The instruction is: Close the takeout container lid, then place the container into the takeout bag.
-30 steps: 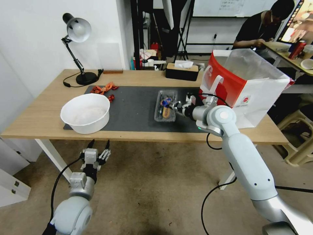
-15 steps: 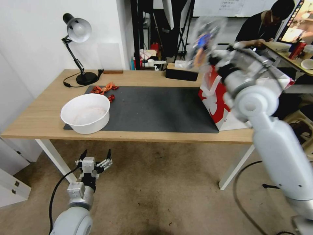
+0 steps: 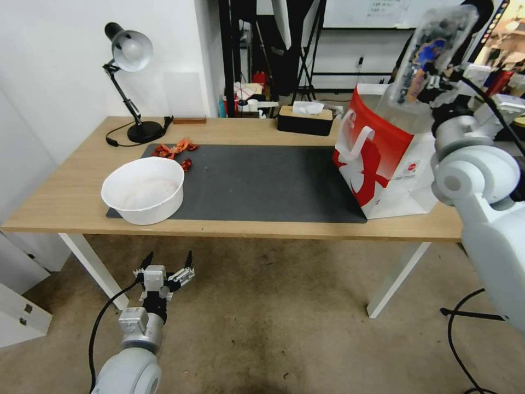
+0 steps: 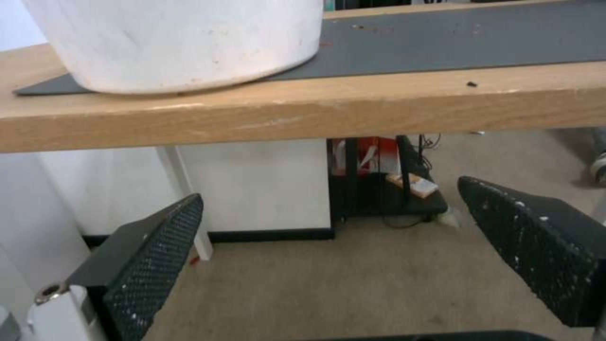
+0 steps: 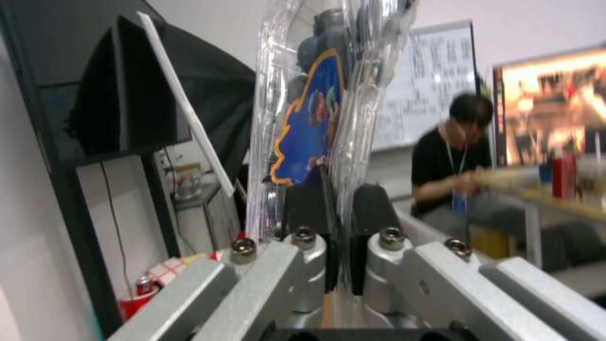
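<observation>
The right pincer (image 3: 437,83) is raised high at the right side of the counter (image 3: 65,202), clenched on the takeout container (image 3: 429,54). The container stands nearly on end in the air, tilted, directly above the open mouth of the takeout bag (image 3: 383,158). In the right wrist view the two dark fingers (image 5: 372,208) press together on the clear plastic of the takeout container (image 5: 322,109); dark blueberries and a blue label with an orange edge show through it, and the shell looks closed.

The red-and-white bag stands upright on the counter's right end, just off the edge of a dark mat (image 3: 262,180), its silvery lining showing at the top and a white strap handle on its red face.

A large white bowl (image 3: 143,190) sits at the mat's left end; its contents cannot be made out. A black tissue box (image 3: 304,120) stands near the back edge.

The left pincer (image 3: 164,273) hangs below the counter's front edge, fingers spread and holding nothing.
</observation>
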Available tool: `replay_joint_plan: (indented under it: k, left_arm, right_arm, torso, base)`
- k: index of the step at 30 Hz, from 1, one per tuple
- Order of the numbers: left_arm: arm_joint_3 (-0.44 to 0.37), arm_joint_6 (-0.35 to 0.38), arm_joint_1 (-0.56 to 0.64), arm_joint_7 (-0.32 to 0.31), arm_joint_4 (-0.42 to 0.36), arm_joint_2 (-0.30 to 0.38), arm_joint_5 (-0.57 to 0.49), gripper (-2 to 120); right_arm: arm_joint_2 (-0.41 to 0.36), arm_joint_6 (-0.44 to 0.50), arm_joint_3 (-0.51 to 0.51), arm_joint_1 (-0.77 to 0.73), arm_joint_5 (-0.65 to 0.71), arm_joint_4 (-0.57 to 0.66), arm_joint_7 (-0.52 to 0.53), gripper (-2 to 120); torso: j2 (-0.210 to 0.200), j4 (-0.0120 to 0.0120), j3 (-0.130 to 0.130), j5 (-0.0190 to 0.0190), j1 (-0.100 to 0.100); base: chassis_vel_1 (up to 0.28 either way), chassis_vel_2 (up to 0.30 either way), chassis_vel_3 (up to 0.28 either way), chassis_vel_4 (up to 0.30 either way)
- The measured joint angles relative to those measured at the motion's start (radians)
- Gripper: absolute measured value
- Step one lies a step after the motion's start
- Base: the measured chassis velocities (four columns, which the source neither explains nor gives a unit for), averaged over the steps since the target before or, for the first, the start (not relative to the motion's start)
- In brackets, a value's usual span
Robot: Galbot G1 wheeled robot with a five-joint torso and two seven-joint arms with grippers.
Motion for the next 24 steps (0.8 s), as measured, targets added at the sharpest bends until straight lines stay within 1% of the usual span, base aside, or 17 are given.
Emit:
replay_joint_plan:
  k: [2,3,4,5,7,8,11,12,14,16,17,18,20,21,22,23,24]
  left_arm:
    - [0.0,-0.001,0.005,0.0,0.0,0.002,0.0,100]
    - [0.0,-0.001,0.006,0.0,0.0,0.003,-0.001,100]
    - [0.0,-0.001,0.006,0.0,0.0,0.003,-0.001,100]
    - [0.001,-0.001,0.006,-0.001,0.0,0.003,-0.001,100]
    - [0.001,0.0,0.006,-0.006,0.0,0.002,0.0,100]
    - [0.001,0.0,0.006,-0.006,0.0,0.002,0.0,100]
    - [0.001,0.004,0.005,-0.012,-0.002,0.002,0.004,100]
    - [0.001,0.004,0.005,-0.012,-0.002,0.002,0.004,100]
    - [0.002,0.011,0.004,-0.016,-0.004,0.002,0.008,100]
    - [0.002,0.015,0.003,-0.019,-0.006,0.002,0.008,100]
    - [0.002,0.015,0.003,-0.019,-0.006,0.002,0.008,100]
    - [0.002,0.016,0.002,-0.019,-0.007,0.002,0.008,100]
    - [0.0,0.018,-0.001,-0.019,-0.011,0.001,0.005,100]
    - [0.0,0.018,-0.001,-0.019,-0.011,0.001,0.005,100]
    - [0.0,0.018,-0.004,-0.016,-0.014,0.0,0.001,100]
    - [-0.001,0.018,-0.007,-0.008,-0.017,-0.001,-0.003,100]
    - [-0.002,0.018,-0.007,-0.002,-0.019,-0.001,-0.007,100]
  right_arm:
    - [0.004,0.0,0.018,-0.018,0.067,0.003,0.018,11]
    - [0.008,0.0,0.027,-0.026,0.103,0.003,0.028,14]
    - [0.008,0.0,0.027,-0.026,0.103,0.003,0.028,14]
    - [0.012,0.0,0.033,-0.03,0.121,0.0,0.035,21]
    - [0.019,-0.002,0.042,-0.042,0.146,-0.007,0.045,29]
    - [0.019,-0.002,0.042,-0.042,0.146,-0.007,0.045,29]
    - [0.029,-0.001,0.043,-0.052,0.147,-0.025,0.053,42]
    - [0.029,-0.001,0.043,-0.052,0.147,-0.025,0.053,42]
    - [0.034,0.001,0.043,-0.052,0.131,-0.035,0.055,52]
    - [0.035,0.011,0.041,-0.055,0.098,-0.041,0.037,62]
    - [0.035,0.011,0.041,-0.055,0.098,-0.041,0.037,62]
    - [0.033,0.019,0.04,-0.058,0.087,-0.04,0.02,65]
    - [0.023,0.035,0.037,-0.066,0.077,-0.024,-0.016,77]
    - [0.023,0.035,0.037,-0.066,0.077,-0.024,-0.016,77]
    - [0.014,0.049,0.035,-0.075,0.072,-0.006,-0.042,80]
    - [0.002,0.068,0.033,-0.089,0.063,0.014,-0.078,87]
    - [-0.008,0.085,0.033,-0.102,0.054,0.029,-0.107,90]
  torso:
    - [0.0,0.0001,0.0,-0.0001,0.0]
    - [0.0,0.0002,0.0,0.0,0.0]
    - [0.0,0.0002,0.0,0.0,0.0]
    - [0.0,0.0002,0.0,-0.0001,0.0]
    - [0.0,0.0001,0.0,-0.0002,0.0]
    - [0.0,0.0001,0.0,-0.0002,0.0]
    - [0.0,0.0001,0.0,0.0,0.0]
    - [0.0,0.0001,0.0,0.0,0.0]
    - [0.0,0.0002,0.0,-0.0003,0.0]
    - [0.0,0.0002,0.0,-0.0002,0.0]
    - [0.0,0.0002,0.0,-0.0002,0.0]
    - [0.0,0.0002,0.0,-0.0002,0.0]
    - [0.0,0.0001,0.0,0.0001,0.0]
    - [0.0,0.0001,0.0,0.0001,0.0]
    - [0.0,0.0002,0.0,-0.0005,0.0]
    - [0.0,0.0001,0.0,-0.0002,0.0]
    - [0.0,0.0001,0.0,-0.0001,0.0]
  base:
    - [0.0,0.0,0.0,0.0]
    - [0.0,0.0,0.0,0.0]
    - [0.0,0.0,0.0,0.0]
    - [0.0,0.0,0.0,0.0]
    - [0.0,0.0,0.0,0.0]
    - [0.0,0.0,0.0,0.0]
    - [0.0,0.0,0.0,0.0]
    - [0.0,0.0,0.0,0.0]
    - [0.0,0.0,0.0,0.0]
    - [0.0,0.0,0.0,0.0]
    - [0.0,0.0,0.0,0.0]
    - [0.0,0.0,0.0,0.0]
    - [0.0,0.0,0.0,0.0]
    - [0.0,0.0,0.0,0.0]
    - [0.0,0.0,0.0,0.0]
    - [0.0,0.0,0.0,0.0]
    - [0.0,0.0,0.0,0.0]
